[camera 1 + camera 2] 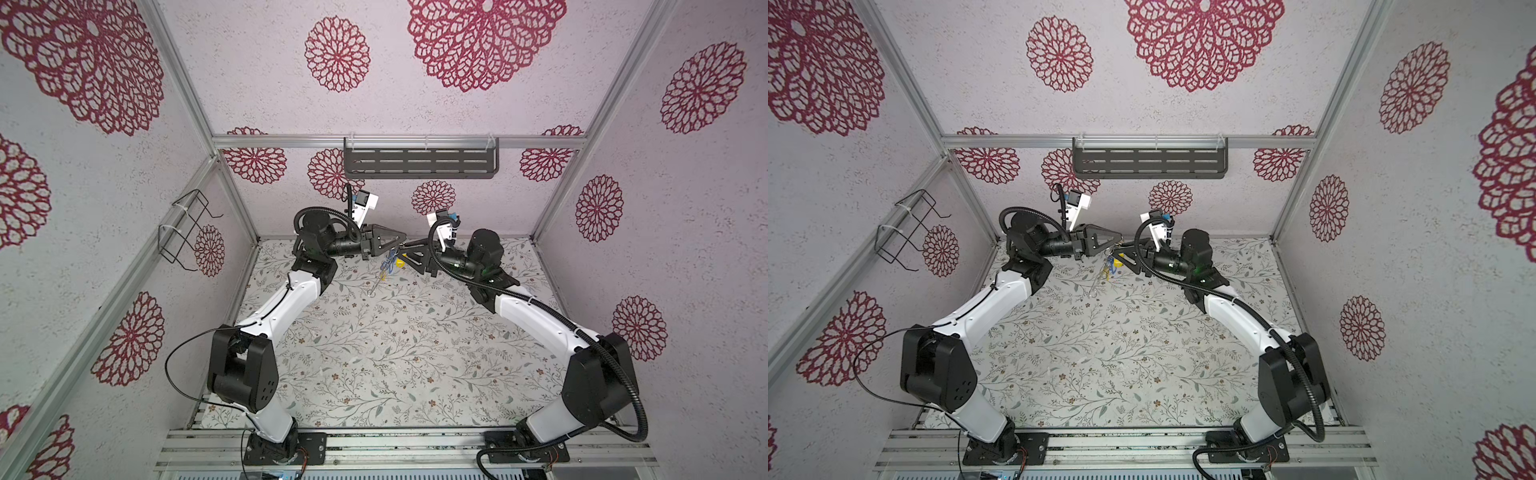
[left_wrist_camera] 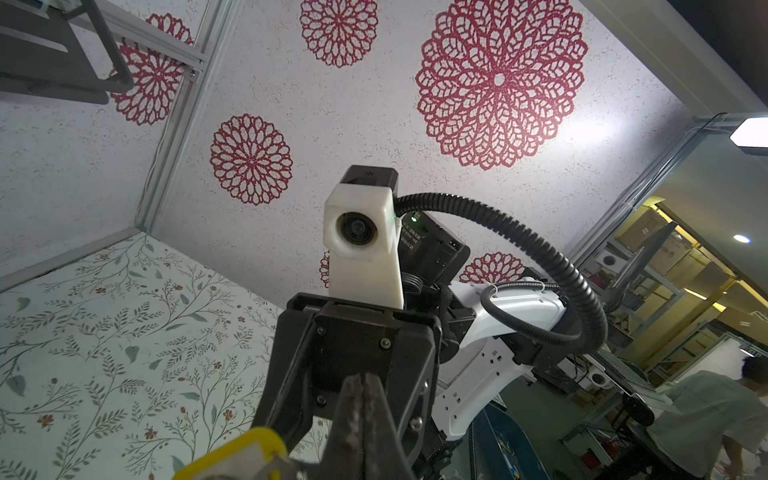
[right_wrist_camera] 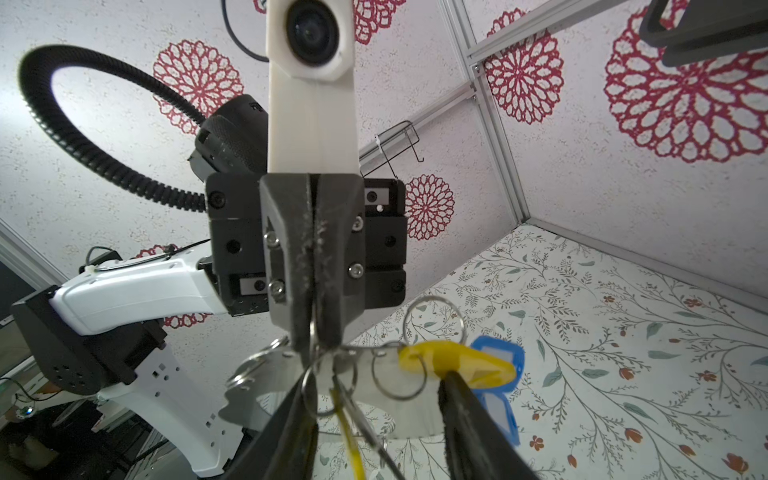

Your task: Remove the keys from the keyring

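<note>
Seen from above, a flower-print table (image 1: 395, 353) sits inside walls (image 1: 249, 83) of pale paper with red rosettes. Two white-and-black arms stand at its near edge, the left arm (image 1: 286, 299) at 7 o'clock and the right arm (image 1: 536, 316) at 5 o'clock. In both top views we see them bend inward and meet near 12 o'clock. On the back wall at 12 o'clock hangs a dark slotted shelf (image 1: 419, 162); on the side wall at 10 o'clock hangs a black wire basket (image 1: 187, 226).

The left claw (image 3: 312, 332) is closed tight, its two fingers pressed together on the rim of the keyring (image 3: 274, 376). This flat grey metal plate is held in the air over the far middle of the table. The right claw (image 3: 374, 378) faces the left one tip to tip. Its jaws stand partly apart, with the plate and several wire rings between them. One of its fingers (image 3: 465, 407) touches the yellow tag (image 3: 453, 362).

The key tags (image 1: 390, 262) hang in a bunch just under the two claws. We make out the yellow one hooked on a small split ring (image 3: 398, 398) at the plate's rim, and a blue tag (image 3: 498, 353) just beside it. From the bunch a thin strand (image 1: 379, 283) trails toward 7 o'clock.
</note>
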